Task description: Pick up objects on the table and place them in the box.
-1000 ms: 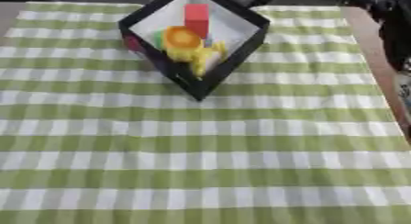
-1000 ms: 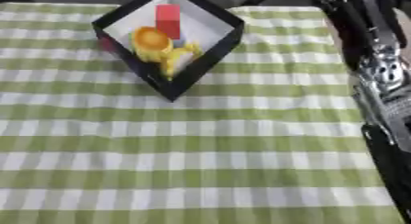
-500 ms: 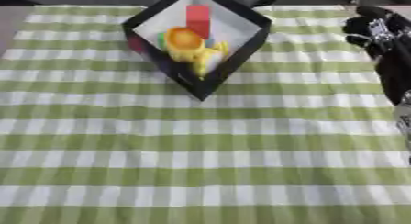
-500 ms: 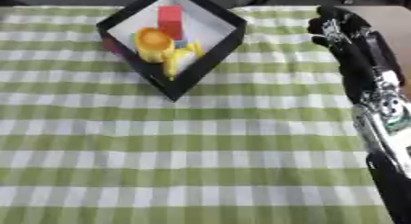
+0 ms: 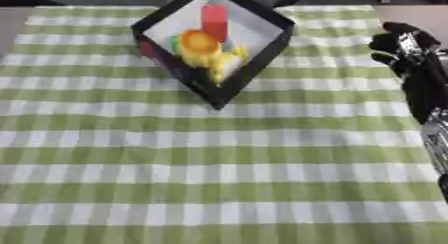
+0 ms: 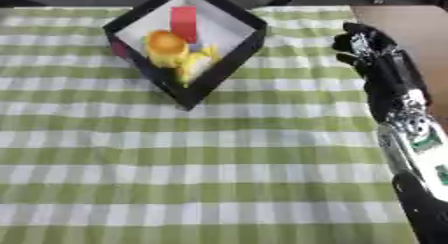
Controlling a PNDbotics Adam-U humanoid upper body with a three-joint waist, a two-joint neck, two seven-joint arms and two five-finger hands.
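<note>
Standing at 12 o'clock on the checked cloth (image 6: 201,153), the box (image 6: 229,52) is seen holding red, orange and yellow objects (image 6: 175,48). At 3 o'clock the right hand (image 6: 363,43) is raised with curled fingers, holding nothing.

A black-walled square box with a white inside (image 5: 262,53) sits turned like a diamond on the green-and-white checked tablecloth (image 5: 201,163), toward its far edge. Inside the box stand a red upright block (image 5: 214,20), at the far corner, and an orange round piece (image 5: 199,44) just in front of it, touching a yellow shape (image 5: 226,63) nearer the box's front corner. Well to the right of the box, the robot's black right hand (image 5: 404,48) hangs over the cloth's right edge, fingers curled, holding nothing.
</note>
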